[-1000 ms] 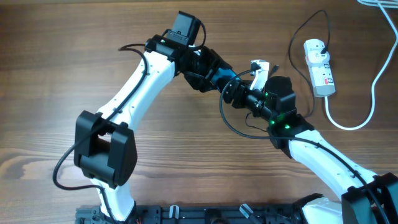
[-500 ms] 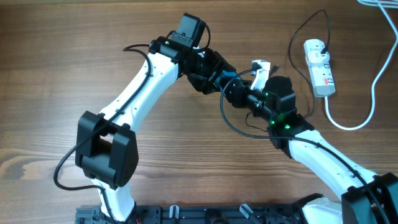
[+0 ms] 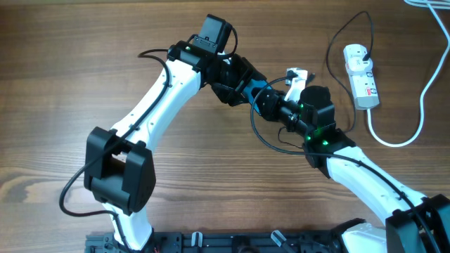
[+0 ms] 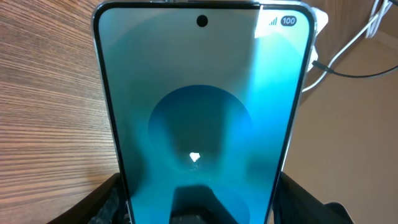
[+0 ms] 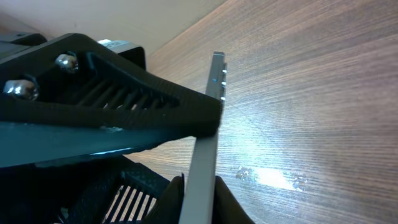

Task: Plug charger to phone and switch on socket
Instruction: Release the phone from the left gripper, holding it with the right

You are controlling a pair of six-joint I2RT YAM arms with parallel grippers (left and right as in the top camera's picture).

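The phone (image 3: pixel 259 89) with its teal screen is held up above the table between both arms. My left gripper (image 3: pixel 246 83) is shut on its lower sides; in the left wrist view the phone (image 4: pixel 199 118) fills the frame above the left gripper's fingers (image 4: pixel 199 202). My right gripper (image 3: pixel 271 102) is shut across the phone's thin silver edge (image 5: pixel 208 149), one finger of the right gripper (image 5: pixel 198 194) on each face. The socket (image 3: pixel 361 77) lies at the far right. The charger's thin black cable (image 3: pixel 332 43) runs from it; its connector tip shows near the right gripper.
The socket's thick white cord (image 3: pixel 422 105) curves along the right edge and also shows in the left wrist view (image 4: pixel 367 25). A black cable loop (image 3: pixel 256 133) passes over the right gripper. Bare wooden table (image 3: pixel 84 63) lies to the left.
The left arm moved slightly right and away, then held still. Both grippers are now on the phone.
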